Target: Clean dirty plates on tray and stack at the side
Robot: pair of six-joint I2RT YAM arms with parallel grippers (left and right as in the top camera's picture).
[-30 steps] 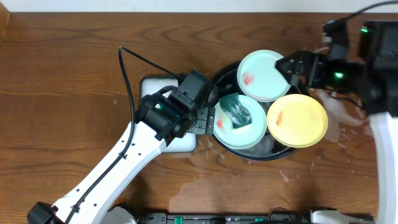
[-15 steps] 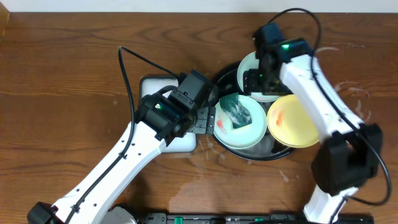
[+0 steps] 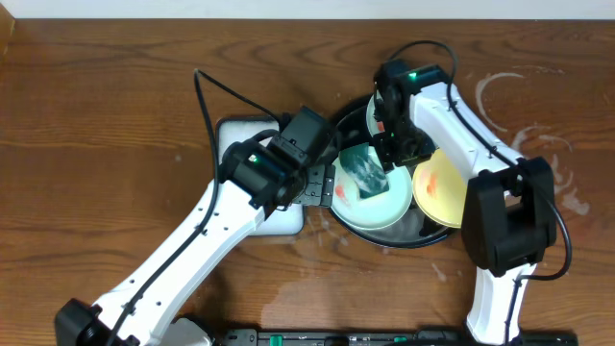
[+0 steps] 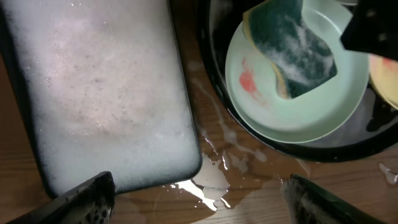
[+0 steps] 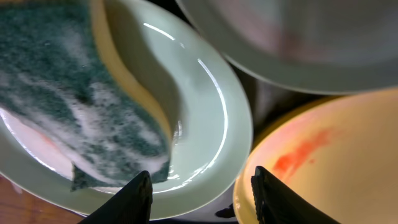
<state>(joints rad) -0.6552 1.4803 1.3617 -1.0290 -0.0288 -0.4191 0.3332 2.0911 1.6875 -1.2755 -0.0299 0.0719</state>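
Note:
Three plates lie in the black tray (image 3: pixel 386 238). The near mint plate (image 3: pixel 377 204) carries a soapy green sponge (image 3: pixel 363 171) and a red smear (image 4: pixel 247 81). The yellow plate (image 3: pixel 444 192) is smeared too, and the far mint plate (image 3: pixel 382 104) is partly hidden by my right arm. My right gripper (image 5: pixel 202 199) hangs open, astride the gap between the near mint plate (image 5: pixel 205 106) and the yellow plate (image 5: pixel 336 155), beside the sponge (image 5: pixel 62 93). My left gripper (image 4: pixel 199 202) is wide open over wet table left of the tray, holding nothing.
A black rectangular tray (image 4: pixel 99 93) full of white foam lies left of the round black tray, under my left arm. A puddle (image 4: pixel 211 180) spreads on the wood between them. Soapy rings mark the bare tabletop (image 3: pixel 524 106) at the right.
My right arm has swung in from the right edge and come down over the tray, and its jaws have narrowed. My left arm has barely shifted.

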